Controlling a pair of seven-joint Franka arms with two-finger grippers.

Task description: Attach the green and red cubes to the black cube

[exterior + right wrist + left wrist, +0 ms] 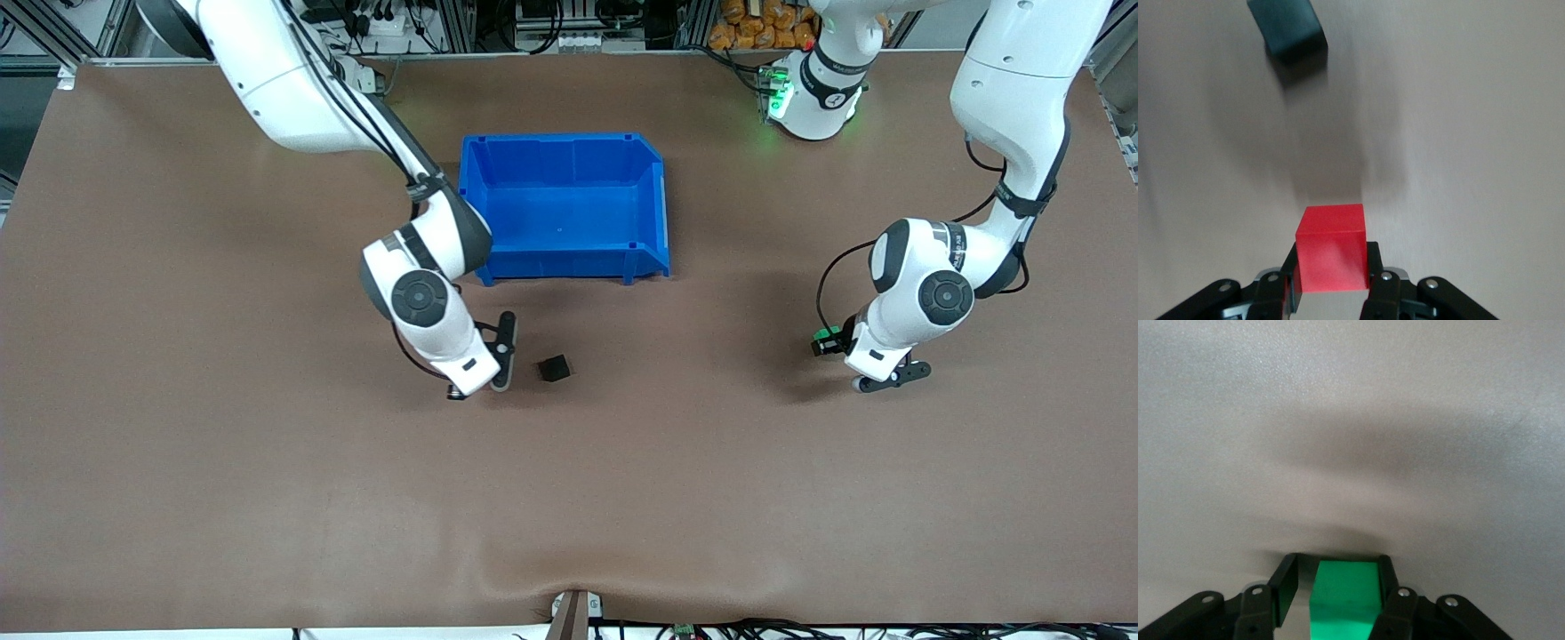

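We've got only the red cube in hand and nothing joined yet. Our right gripper [503, 351] is clamped on the red cube [1332, 247] and sits low just beside the black cube [555, 367], which lies alone on the table [267, 498], nearer the camera than the blue bin [569, 200]. Our left gripper [889, 378] is closing on the green cube [1345, 597] well apart, toward its own end. Both attachments are left to do, we reckon.
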